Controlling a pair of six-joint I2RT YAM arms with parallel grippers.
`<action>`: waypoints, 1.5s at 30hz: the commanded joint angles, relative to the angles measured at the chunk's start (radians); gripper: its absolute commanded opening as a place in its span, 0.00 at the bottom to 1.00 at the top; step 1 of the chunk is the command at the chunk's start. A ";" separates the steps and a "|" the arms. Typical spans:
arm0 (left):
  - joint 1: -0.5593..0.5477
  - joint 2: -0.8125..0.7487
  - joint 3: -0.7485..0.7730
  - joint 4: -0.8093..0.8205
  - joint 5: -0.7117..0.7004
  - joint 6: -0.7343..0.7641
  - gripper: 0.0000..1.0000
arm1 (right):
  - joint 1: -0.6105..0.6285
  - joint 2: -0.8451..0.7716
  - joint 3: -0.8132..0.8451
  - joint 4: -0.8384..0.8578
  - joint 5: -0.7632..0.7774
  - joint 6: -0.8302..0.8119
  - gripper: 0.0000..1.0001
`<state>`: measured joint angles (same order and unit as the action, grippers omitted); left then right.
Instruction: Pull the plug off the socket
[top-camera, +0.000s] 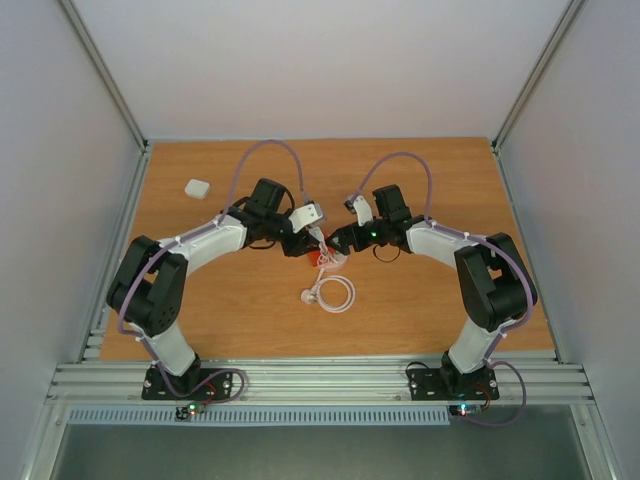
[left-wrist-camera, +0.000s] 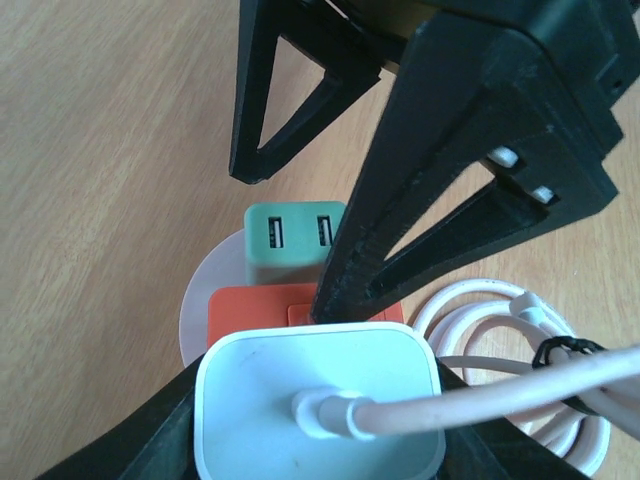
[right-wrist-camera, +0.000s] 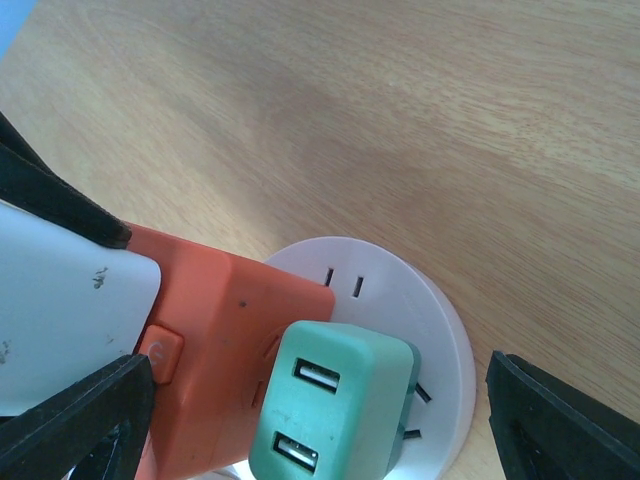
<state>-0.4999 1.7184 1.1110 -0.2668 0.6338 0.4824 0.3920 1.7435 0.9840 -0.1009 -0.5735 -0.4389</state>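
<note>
Lower centre of the left wrist view, the left gripper (left-wrist-camera: 320, 430) clamps the white rounded-square plug (left-wrist-camera: 320, 390), which touches an orange-red plastic cube (left-wrist-camera: 255, 305). Only the right wrist view shows slots in the round pale plastic socket (right-wrist-camera: 400, 290), lower centre. The wide-open right gripper (right-wrist-camera: 320, 420) straddles it and its green USB adapter (right-wrist-camera: 330, 410).

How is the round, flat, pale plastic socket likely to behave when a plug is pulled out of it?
The socket looks thin, probably light, so a pull may lift it unless held. Lying flat on the wooden table, it should not roll, yet smooth plastic may slide. The orange cube adapter and green USB charger likely make it top-heavy.
</note>
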 joint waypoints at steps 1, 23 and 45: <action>-0.008 -0.112 -0.008 0.089 0.058 0.082 0.14 | 0.002 0.076 -0.052 -0.126 0.193 -0.049 0.91; 0.205 -0.048 0.222 -0.313 -0.013 -0.016 0.13 | 0.002 0.019 -0.018 -0.152 0.154 -0.027 0.91; 0.432 0.363 0.651 -0.684 -0.337 -0.091 0.13 | 0.002 -0.069 0.041 -0.181 0.100 -0.032 0.94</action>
<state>-0.0711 2.0090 1.6756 -0.8612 0.3576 0.4271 0.3946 1.6962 0.9981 -0.2104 -0.5110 -0.4480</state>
